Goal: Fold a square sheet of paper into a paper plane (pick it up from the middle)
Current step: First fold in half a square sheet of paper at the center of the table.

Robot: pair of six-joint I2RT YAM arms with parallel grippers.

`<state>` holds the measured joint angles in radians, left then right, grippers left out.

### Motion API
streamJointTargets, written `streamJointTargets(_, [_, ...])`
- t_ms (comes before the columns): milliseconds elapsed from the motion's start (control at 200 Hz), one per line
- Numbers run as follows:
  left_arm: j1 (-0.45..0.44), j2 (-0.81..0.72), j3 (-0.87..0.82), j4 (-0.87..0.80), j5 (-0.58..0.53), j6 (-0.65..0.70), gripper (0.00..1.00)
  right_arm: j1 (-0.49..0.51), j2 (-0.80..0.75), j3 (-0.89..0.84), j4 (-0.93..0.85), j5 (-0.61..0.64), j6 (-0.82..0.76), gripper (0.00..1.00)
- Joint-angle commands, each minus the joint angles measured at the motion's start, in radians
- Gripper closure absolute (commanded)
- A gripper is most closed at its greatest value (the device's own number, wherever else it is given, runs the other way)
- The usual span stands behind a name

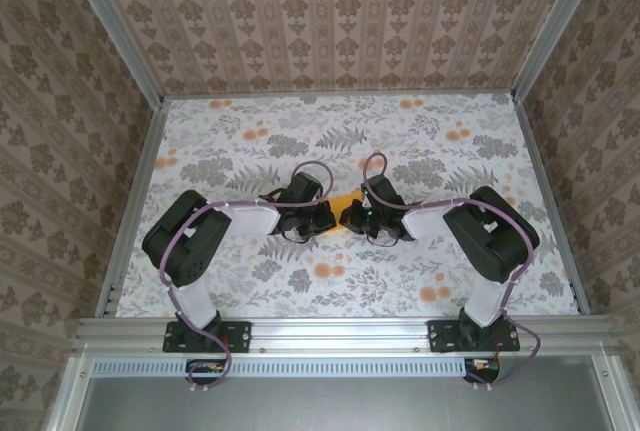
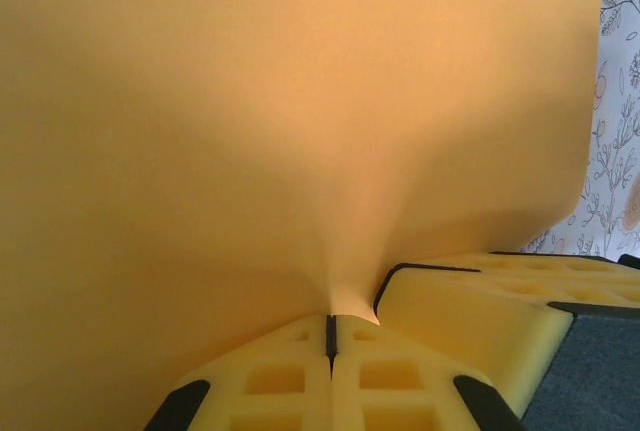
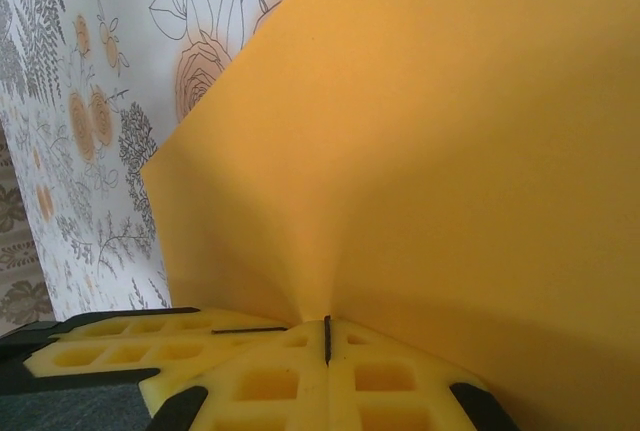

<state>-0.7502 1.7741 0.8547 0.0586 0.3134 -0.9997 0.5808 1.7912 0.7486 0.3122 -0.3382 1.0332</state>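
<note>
At the bottom of the left wrist view, the left end effector (image 2: 331, 331) is fully closed. Its two yellow foam pads are pressed together with only a thin dark seam between them, and they pinch the lower edge of the sheet (image 2: 300, 131). The paper puckers into a small crease at the pinch, then rises and spreads across most of the frame. Just to the lower right, the pads of the right end effector (image 2: 490, 291) lie close beside the left ones, under the same edge. A strip of floral tabletop (image 2: 620, 101) shows at the right edge behind the sheet. In the right wrist view the right end effector (image 3: 327, 336) is likewise clamped tight on the sheet (image 3: 450, 151) at bottom centre. The left one's pads sit at the lower left, and the paper fans up to the upper right, with the tabletop (image 3: 90, 101) at the upper left. In the top view, a metal rail (image 1: 340, 331) runs along the bottom. From it the left arm (image 1: 190, 251) and right arm (image 1: 495, 241) bend inward and meet near the tabletop's middle. Between the two dark wrists, a small orange-yellow patch of the sheet (image 1: 346, 205) shows at frame centre. Beyond it the flower-printed surface runs to the patterned walls (image 1: 340, 21) at the top.
</note>
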Motion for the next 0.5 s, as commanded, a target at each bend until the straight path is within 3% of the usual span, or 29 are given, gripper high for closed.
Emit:
streamJointTargets(0, [0.009,0.017,-0.030,-0.025,-0.019,-0.034,0.97,0.007,0.023,-0.019,0.005,-0.006,0.012,1.00])
streamJointTargets(495, [0.050,0.012,-0.130,-0.022,-0.019,-0.128,1.00,-0.039,-0.005,-0.057,-0.026,0.027,-0.030,1.00])
